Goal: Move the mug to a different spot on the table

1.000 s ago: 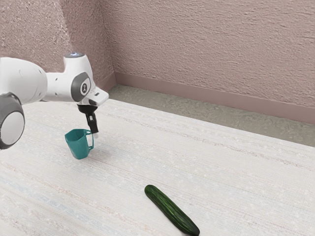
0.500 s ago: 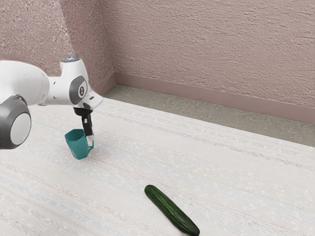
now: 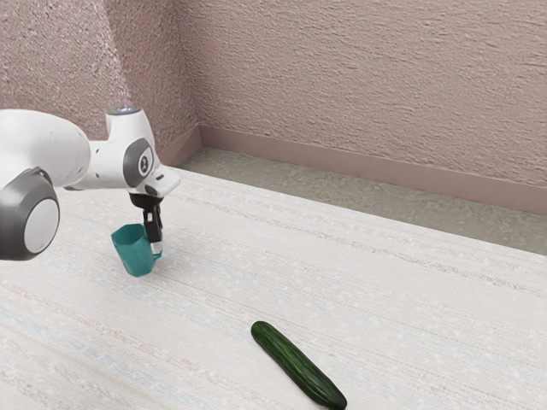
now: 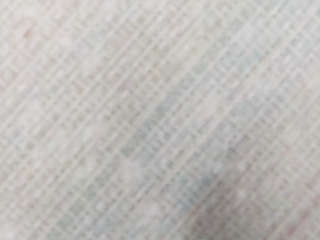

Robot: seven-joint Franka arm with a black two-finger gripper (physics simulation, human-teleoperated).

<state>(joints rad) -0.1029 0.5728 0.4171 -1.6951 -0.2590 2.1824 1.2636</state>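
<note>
Teal mug [image 3: 131, 253] under the gripper [image 3: 155, 247], grip state I cannot tell, has open table [image 3: 367, 273] toward the cucumber [image 3: 297, 365].

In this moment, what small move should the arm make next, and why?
Probably a short lift straight up, provided the grip is firm. The gripper is down at the handle side of the teal mug, which stands on the table. The cucumber lies well apart, toward the exterior view's right.
</note>
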